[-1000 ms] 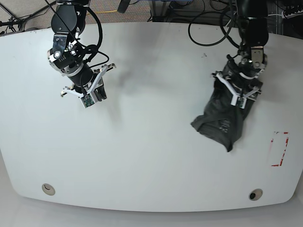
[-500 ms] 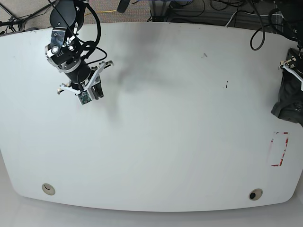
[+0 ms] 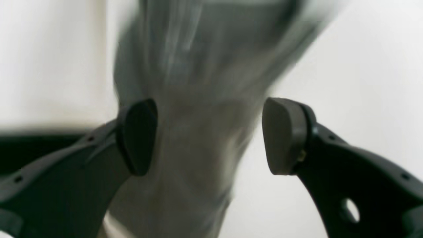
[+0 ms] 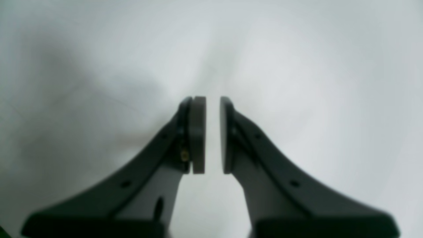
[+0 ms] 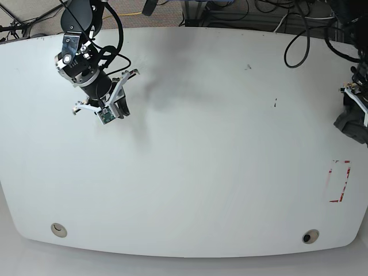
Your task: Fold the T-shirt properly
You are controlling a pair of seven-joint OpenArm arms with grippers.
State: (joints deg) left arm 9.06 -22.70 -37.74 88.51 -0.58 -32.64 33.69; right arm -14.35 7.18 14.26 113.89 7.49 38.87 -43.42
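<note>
Item, left gripper (image 3: pixel 208 135): jaws set wide, the T-shirt (image 3: pixel 198 82) hanging as a blurred bunch between the pads (image 3: pixel 138 135). It lies against the left pad and clear of the right one; whether the cloth is caught further back I cannot tell.

Item, T-shirt, base view (image 5: pixel 352 123): a dark wad at the table's (image 5: pixel 190 172) far right edge, partly out of frame, under my left arm. Its long axis runs down from the gripper (image 5: pixel 357 99); nothing is spread flat.

Item, right gripper (image 4: pixel 213 135): jaws nearly together, a thin gap, holding nothing. In the base view it (image 5: pixel 106 106) hovers at the opposite end, well apart from the shirt.

Judgement: the left arm is nearer by far; the shirt must come back toward centre before any fold.
</note>
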